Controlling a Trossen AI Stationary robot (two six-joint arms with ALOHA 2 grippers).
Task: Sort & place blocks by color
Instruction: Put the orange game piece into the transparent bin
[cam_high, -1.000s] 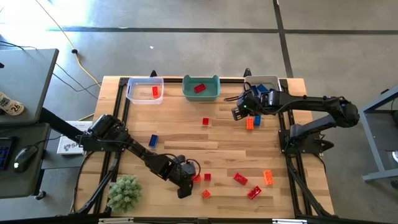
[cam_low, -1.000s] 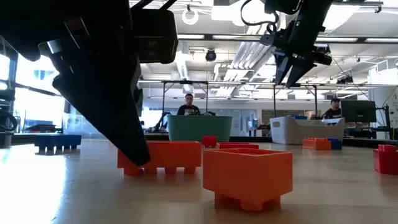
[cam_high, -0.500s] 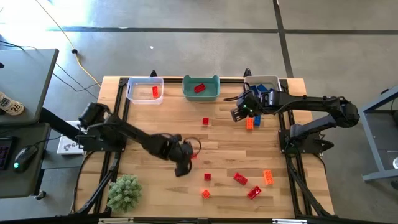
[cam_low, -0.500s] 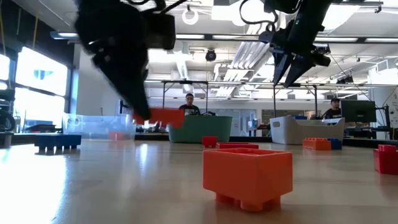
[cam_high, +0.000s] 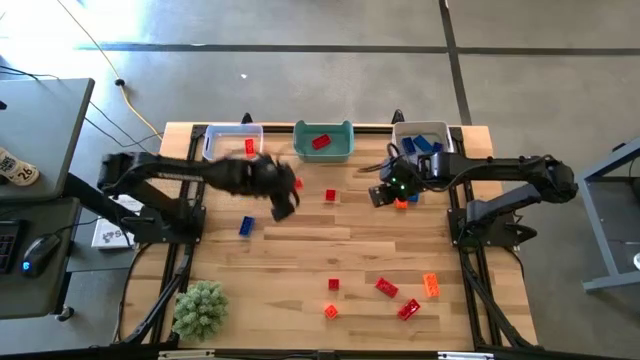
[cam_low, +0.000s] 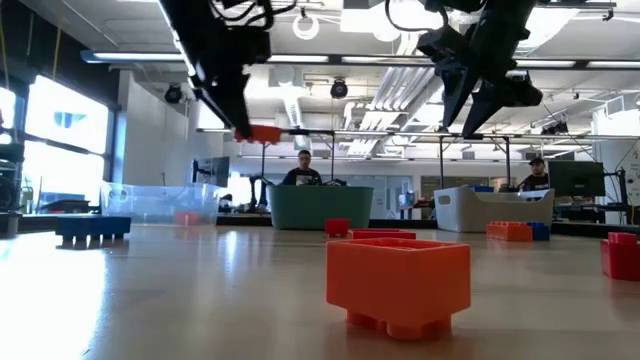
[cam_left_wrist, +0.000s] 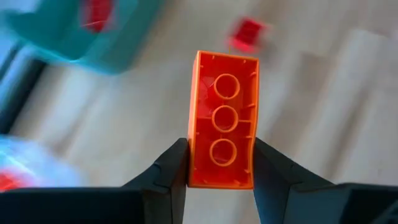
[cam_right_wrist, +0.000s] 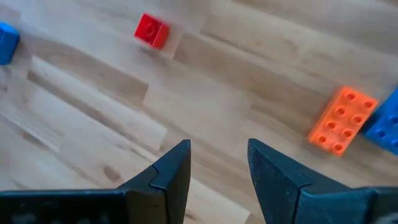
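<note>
Orange plastic, the block (cam_left_wrist: 222, 121) looks light, stiff and slippery, pinched by its long sides between the left gripper (cam_left_wrist: 219, 168) fingers.

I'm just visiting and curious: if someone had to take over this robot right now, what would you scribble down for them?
Left gripper: shut on an orange brick, carried high near the clear bin.
Right gripper: open, empty, high over the table by an orange block and a blue one.
Done: red bricks lie in the clear bin and the teal bin; blue ones in the white bin.
Left: a blue brick, a red cube and the front cluster.
</note>
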